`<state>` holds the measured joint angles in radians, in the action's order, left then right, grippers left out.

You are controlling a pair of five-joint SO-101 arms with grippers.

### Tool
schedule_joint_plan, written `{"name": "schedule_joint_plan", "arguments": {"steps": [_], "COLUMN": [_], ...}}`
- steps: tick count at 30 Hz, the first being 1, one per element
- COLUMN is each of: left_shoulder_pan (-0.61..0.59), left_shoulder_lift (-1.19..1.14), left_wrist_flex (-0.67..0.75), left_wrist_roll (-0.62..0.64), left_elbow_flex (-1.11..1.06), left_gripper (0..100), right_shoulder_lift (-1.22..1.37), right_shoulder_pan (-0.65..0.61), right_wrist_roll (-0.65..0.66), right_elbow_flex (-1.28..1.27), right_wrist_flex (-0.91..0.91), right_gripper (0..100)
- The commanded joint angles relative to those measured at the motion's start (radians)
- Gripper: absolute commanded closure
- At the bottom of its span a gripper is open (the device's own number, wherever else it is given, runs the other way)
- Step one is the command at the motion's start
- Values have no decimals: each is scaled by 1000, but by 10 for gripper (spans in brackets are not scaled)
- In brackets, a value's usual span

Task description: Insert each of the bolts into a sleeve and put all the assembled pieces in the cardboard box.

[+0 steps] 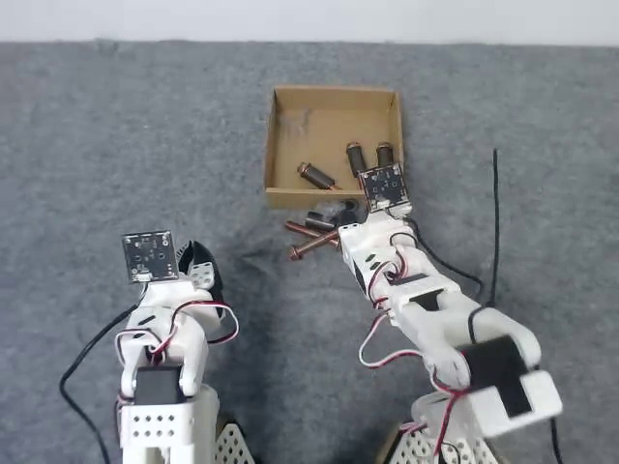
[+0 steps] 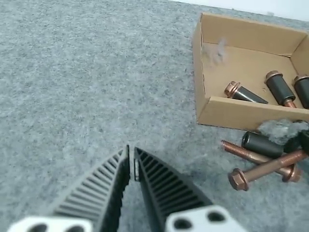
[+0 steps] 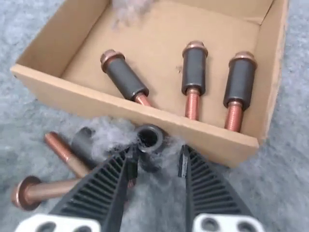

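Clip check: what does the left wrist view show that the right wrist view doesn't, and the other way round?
Left wrist view's own: the left gripper, shut, over bare grey carpet, off to one side of the cardboard box.

Right wrist view's own: the right gripper, open, with a sleeve just past its fingertips. The sleeve's open end faces the camera, and it sits by the outside of the box's near wall.

Shared: the box holding three sleeved bolts, plus two loose bolts and a lying sleeve on the carpet in front of it.
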<state>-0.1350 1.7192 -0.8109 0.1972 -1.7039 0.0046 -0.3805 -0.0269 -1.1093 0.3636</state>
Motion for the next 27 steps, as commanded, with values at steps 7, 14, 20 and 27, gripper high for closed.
{"name": "schedule_joint_plan", "arguments": {"steps": [7,14,20,27], "left_shoulder_pan": [6,6,6,6], "left_shoulder_lift": [14,14,14,14], "left_wrist_flex": [0,0,0,0], "left_wrist_roll": [-8,-8,-8,-8], "left_elbow_flex": [15,15,15,15], "left_gripper": [989,989,989,989], "right_shoulder_lift": [71,108,105,-30], "right_shoulder_pan": [19,19,25,24], "right_wrist_roll": [-8,-9,-9,-9], "right_elbow_flex": [126,163,158,84], "right_wrist_flex": [-28,-28,-28,-36], "right_gripper": [935,970,971,972]}}
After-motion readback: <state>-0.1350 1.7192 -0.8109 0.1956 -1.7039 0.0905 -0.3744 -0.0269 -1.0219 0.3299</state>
